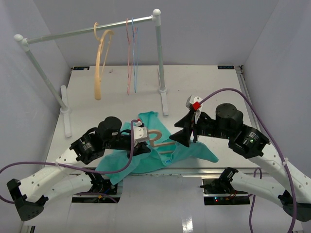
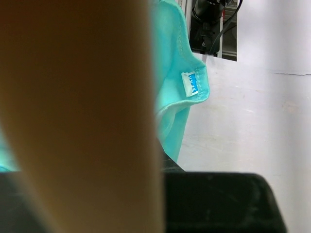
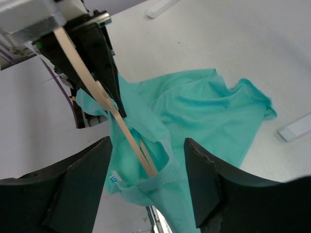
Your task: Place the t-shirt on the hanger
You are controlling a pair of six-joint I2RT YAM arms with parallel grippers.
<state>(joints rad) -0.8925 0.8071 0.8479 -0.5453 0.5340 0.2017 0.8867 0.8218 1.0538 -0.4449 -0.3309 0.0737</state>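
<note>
The teal t-shirt hangs crumpled over the table near the front edge. My left gripper is shut on the pale pinkish-tan hanger, whose hook lies over the cloth. In the right wrist view one hanger arm runs down into the t-shirt collar opening. My right gripper is open, its fingers either side of the collar and holding nothing; in the top view it hovers just right of the hanger. In the left wrist view the hanger is a blurred tan band hiding most of the t-shirt.
A white rail rack stands at the back. On it hang a thicker yellow-tan hanger and thin pink and blue hangers. Its foot rests just behind the shirt. Grey walls close in both sides.
</note>
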